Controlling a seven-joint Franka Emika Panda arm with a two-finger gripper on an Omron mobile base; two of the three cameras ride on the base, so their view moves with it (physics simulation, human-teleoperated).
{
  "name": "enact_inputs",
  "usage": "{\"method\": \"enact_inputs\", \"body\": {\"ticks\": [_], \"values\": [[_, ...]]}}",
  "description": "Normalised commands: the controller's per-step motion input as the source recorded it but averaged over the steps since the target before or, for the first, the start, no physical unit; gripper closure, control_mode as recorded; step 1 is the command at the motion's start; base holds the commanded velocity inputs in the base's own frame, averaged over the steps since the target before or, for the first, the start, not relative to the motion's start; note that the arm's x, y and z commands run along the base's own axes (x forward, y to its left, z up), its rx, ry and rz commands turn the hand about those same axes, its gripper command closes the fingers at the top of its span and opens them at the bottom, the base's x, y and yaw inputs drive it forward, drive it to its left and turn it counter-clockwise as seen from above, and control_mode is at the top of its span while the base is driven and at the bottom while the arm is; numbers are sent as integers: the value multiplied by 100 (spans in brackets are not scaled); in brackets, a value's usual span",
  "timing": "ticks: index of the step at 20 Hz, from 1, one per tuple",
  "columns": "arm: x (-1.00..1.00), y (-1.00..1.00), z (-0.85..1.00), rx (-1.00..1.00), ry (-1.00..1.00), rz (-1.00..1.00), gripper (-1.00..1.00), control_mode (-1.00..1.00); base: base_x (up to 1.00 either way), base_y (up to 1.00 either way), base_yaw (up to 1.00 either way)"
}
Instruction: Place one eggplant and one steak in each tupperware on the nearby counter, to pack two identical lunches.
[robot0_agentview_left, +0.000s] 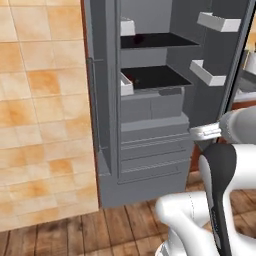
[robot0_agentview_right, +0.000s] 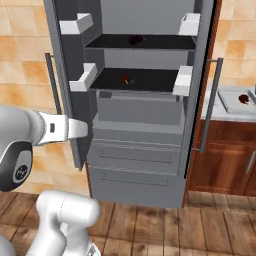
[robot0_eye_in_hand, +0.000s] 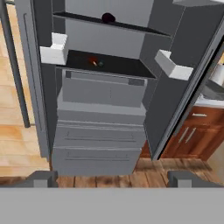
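Left base view: tiled wall (robot0_agentview_left: 40, 110) at left; open grey fridge (robot0_agentview_left: 150, 125) at centre, with two dark shelves one above the other and drawers below; a faint dark spot on each shelf, too small to identify; white arm (robot0_agentview_left: 225, 165) rising at lower right over the wooden floor (robot0_agentview_left: 75, 235). Right base view: arm at lower left; fridge doors swung wide, pale door bins to either side; a purple-black oval eggplant (robot0_agentview_right: 135, 39) lying on the upper shelf (robot0_agentview_right: 150, 42); on the lower shelf (robot0_agentview_right: 140, 80), a small reddish-brown steak (robot0_agentview_right: 126, 78) with a tiny darker lump touching or just beside it, its identity unclear; at far right, the counter (robot0_agentview_right: 220, 112), marbled stone over reddish-brown cabinet fronts with silver handles, bearing a pale tupperware (robot0_agentview_right: 235, 102) in which a dark reddish piece (robot0_agentview_right: 243, 98) lies, cut by the picture edge. Hand view: gripper (robot0_eye_in_hand: 111, 178) with both dark fingertips (robot0_eye_in_hand: 41, 178) spread wide, nothing between them, aimed at the fridge front and well apart from it; eggplant (robot0_eye_in_hand: 108, 18) on the upper shelf, dark and rounded; steak (robot0_eye_in_hand: 92, 61) on the lower shelf, red-brown with a pale orange stub, a small teal-grey lump (robot0_eye_in_hand: 100, 64) just beside it; counter cabinets (robot0_eye_in_hand: 192, 135) at right.
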Motion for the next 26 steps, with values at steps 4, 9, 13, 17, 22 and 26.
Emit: {"method": "enact_inputs", "body": {"ticks": [4, 9, 13, 17, 22, 26], "values": [[0, 0, 0, 0, 0, 0, -100, 100, 7, -24, 25], [0, 0, 0, 0, 0, 0, -100, 100, 1, -52, 19], [0, 0, 0, 0, 0, 0, -100, 100, 0, -86, 4], [0, 0, 0, 0, 0, 0, -100, 100, 15, -22, 1], [0, 0, 0, 0, 0, 0, -100, 100, 86, 45, 0], [0, 0, 0, 0, 0, 0, -100, 100, 100, 40, 0]]}}
